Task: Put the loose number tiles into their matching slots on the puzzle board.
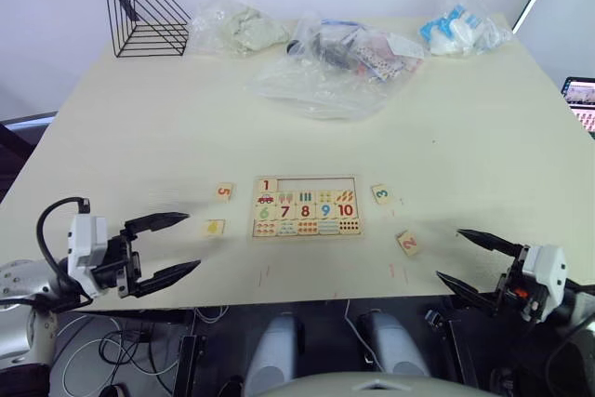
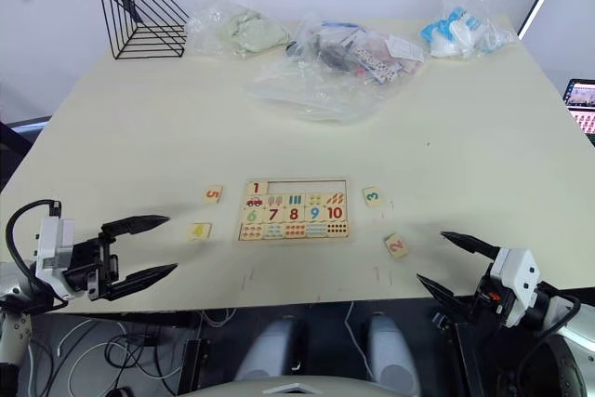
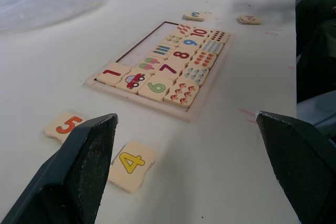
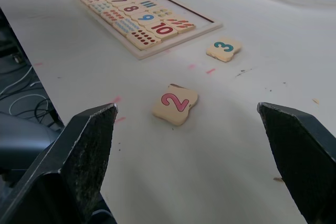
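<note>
Left eye view gives me the puzzle board [image 1: 306,206] mid-table, tile 1 [image 1: 266,185] seated; 5 [image 1: 223,191] and 4 [image 1: 214,227] lie left, 3 [image 1: 380,194] and 2 [image 1: 408,243] right. Both left gripper [image 1: 172,245] and right gripper [image 1: 467,259] gape wide, empty.

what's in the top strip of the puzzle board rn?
On the puzzle board, the 1 tile sits at the strip's left end; the remaining slots show bare wood. Nothing covers the strip. Tiles 2, 3, 4 and 5 lie loose on the table.

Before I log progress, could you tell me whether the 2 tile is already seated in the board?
No, the 2 tile lies loose on the table, apart from the board.
</note>
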